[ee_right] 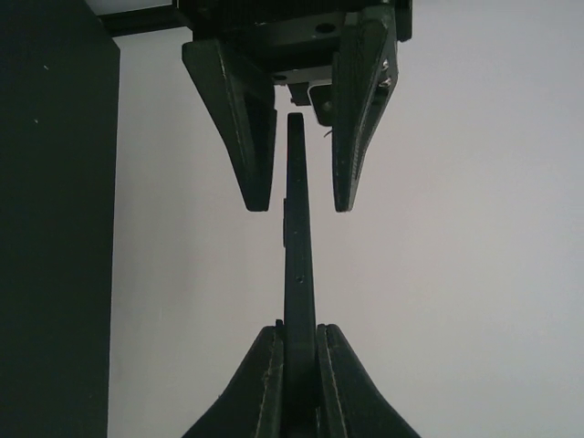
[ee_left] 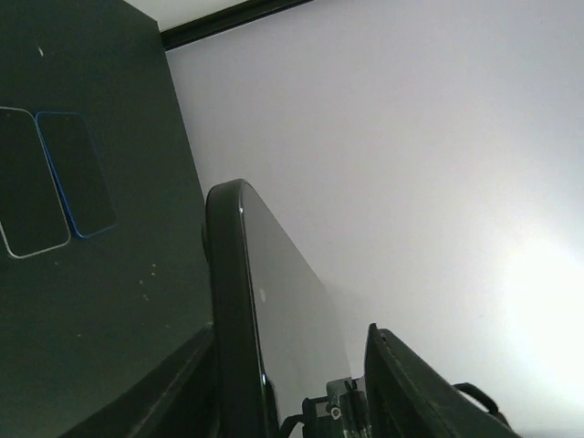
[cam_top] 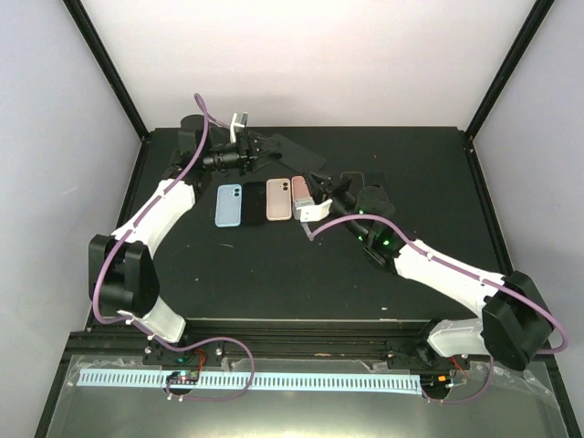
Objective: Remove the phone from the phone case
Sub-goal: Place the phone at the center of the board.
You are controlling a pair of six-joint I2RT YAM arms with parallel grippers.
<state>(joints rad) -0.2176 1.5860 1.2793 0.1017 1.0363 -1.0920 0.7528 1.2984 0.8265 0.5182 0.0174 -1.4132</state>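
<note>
While your right gripper (ee_right: pixel 299 333), at lower centre, is clenched on the cased phone (ee_right: pixel 297 228) edge-on in mid-air, the left gripper (ee_right: pixel 300 205) at upper centre only straddles the far end, fingers (ee_right: pixel 242 119) apart. Close unevenly and it could twist loose, dropping to the table (ee_right: pixel 55 228).

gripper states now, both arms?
Left gripper: open, fingers straddling the black phone, not gripping it.
Right gripper: shut on the black phone.

Edge-on dark slab (ee_left: pixel 239 310), probably phone case, beside gripper finger (ee_left: pixel 411 392); blue-edged phone (ee_left: pixel 78 173), pale-edged phone (ee_left: pixel 27 182) flat on table (ee_left: pixel 109 301).
</note>
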